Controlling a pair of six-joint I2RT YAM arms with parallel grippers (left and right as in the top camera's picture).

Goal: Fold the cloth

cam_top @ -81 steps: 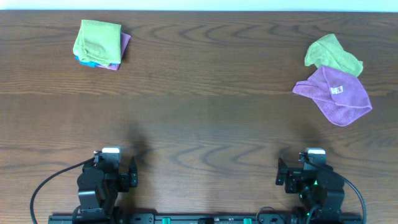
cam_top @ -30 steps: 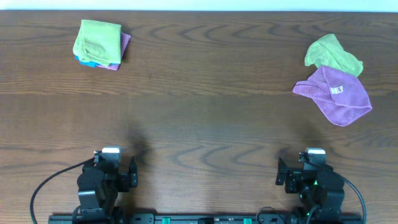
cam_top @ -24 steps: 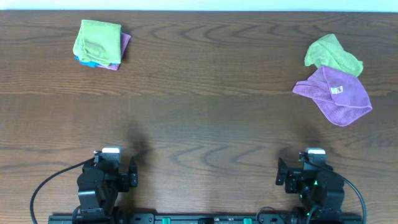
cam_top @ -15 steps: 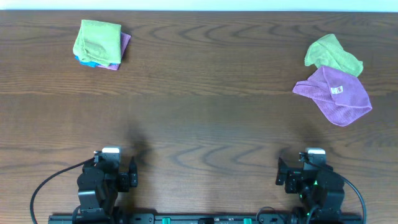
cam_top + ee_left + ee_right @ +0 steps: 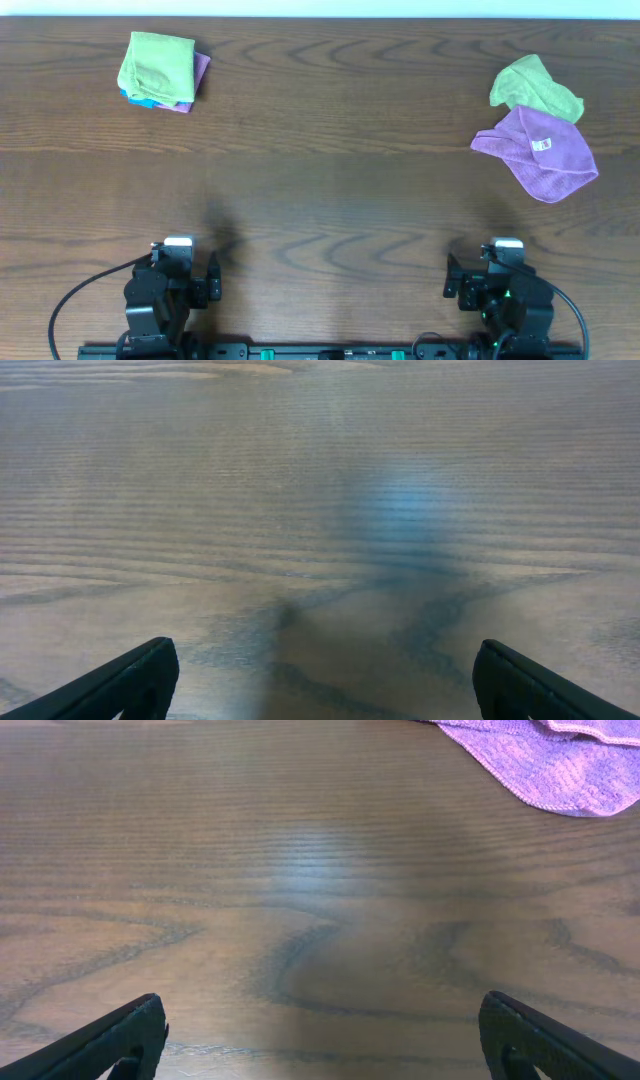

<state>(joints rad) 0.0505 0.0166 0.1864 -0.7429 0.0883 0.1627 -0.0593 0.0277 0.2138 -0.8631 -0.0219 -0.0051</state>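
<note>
A crumpled purple cloth [image 5: 538,150] with a white label lies at the right of the table, and its edge shows at the top of the right wrist view [image 5: 545,760]. A crumpled green cloth [image 5: 533,86] lies just behind it, touching it. My left gripper [image 5: 320,680] is open and empty, low over bare wood at the near left edge [image 5: 170,285]. My right gripper [image 5: 320,1040] is open and empty at the near right edge [image 5: 497,285], well short of the purple cloth.
A stack of folded cloths [image 5: 160,70], green on top with purple and blue beneath, sits at the far left corner. The brown wooden table [image 5: 330,190] lies between the grippers and the cloths.
</note>
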